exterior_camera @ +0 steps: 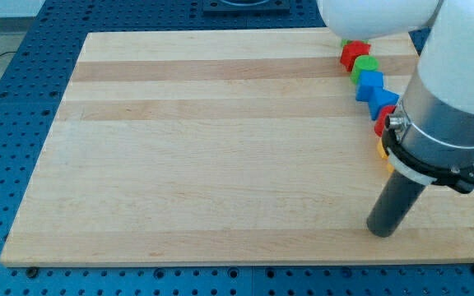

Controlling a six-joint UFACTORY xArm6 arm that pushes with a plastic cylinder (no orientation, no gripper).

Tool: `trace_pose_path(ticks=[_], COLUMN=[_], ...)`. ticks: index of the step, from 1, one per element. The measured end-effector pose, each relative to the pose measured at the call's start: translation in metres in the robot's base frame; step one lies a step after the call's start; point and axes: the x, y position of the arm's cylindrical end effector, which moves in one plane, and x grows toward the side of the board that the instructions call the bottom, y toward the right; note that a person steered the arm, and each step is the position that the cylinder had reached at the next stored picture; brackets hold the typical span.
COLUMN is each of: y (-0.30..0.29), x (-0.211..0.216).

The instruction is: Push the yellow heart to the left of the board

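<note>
Resting on the wood near the view's bottom right, my tip (380, 231) sits at the end of the dark rod, with bare board all around it and no block touching it. No jaws exist to spread or close here; the arm ends in that plain rod, so its only state is upright and in contact with the board (204, 156). Just above the tip, the arm's pale body covers much of the right edge, and a sliver of yellow and orange (383, 151) peeks out at its left side; I judge this to be the yellow heart, though its shape is hidden. Beyond it a red piece (380, 122) shows, then a blue block (383, 99), another blue block (369, 81), a green block (364, 64) and a red block (353, 53), strung along the right side toward the view's top. They crowd that edge, leaving the left open. My tip probably needs to get to the heart's right side to drive it leftward.
</note>
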Motion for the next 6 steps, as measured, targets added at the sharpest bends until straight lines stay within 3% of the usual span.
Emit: trace_pose_path(ticks=[1, 3, 4, 5, 6], y=[0.003, 0.111, 0.143, 0.142, 0.102], x=[0.003, 0.0, -0.041, -0.066, -0.069])
